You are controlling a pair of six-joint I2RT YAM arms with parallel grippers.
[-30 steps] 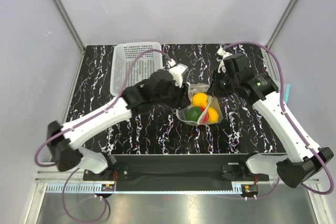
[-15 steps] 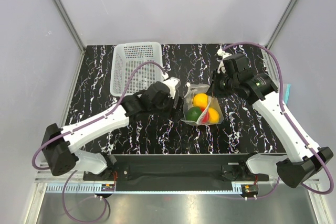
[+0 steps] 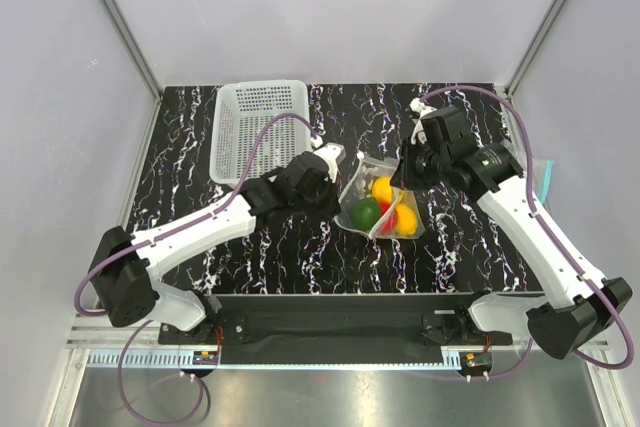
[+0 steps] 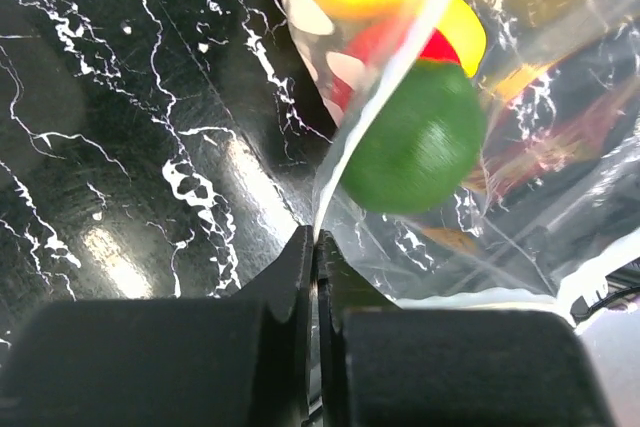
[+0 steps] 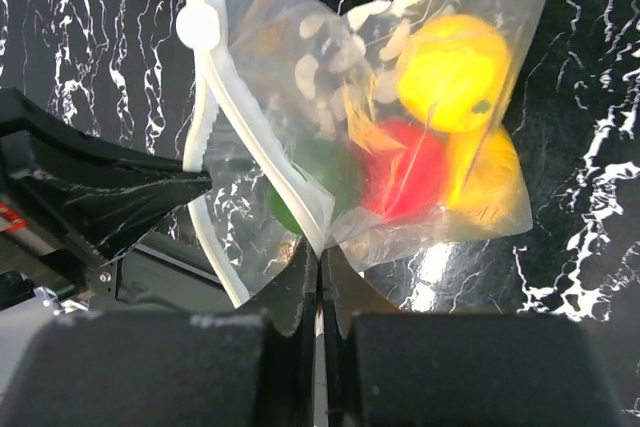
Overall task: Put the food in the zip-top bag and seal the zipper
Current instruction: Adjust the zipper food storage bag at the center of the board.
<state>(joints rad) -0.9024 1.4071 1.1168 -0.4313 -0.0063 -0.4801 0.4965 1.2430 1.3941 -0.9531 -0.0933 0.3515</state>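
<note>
1. Four toy fruits (image 3: 385, 207) within open zip-top bag (image 3: 357, 190), mid-worktop (image 3: 450, 247).
2. Left pincer (image 4: 315, 242): clamped on zipper (image 5: 262, 157) strip.
3. Right pincer (image 5: 318, 252): clamped on zipper, opposite side.

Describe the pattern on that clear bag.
White dots on the bag, clearest in the right wrist view.

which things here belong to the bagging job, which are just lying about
Job: dotted clear plastic zip-top bag; pale whitish zipper strip; round toy fruits inside: yellow one, second yellow one, red one, dark green one; left gripper, right gripper.
Lying about: white mesh plastic basket; clear bag with teal-blue strip.
</note>
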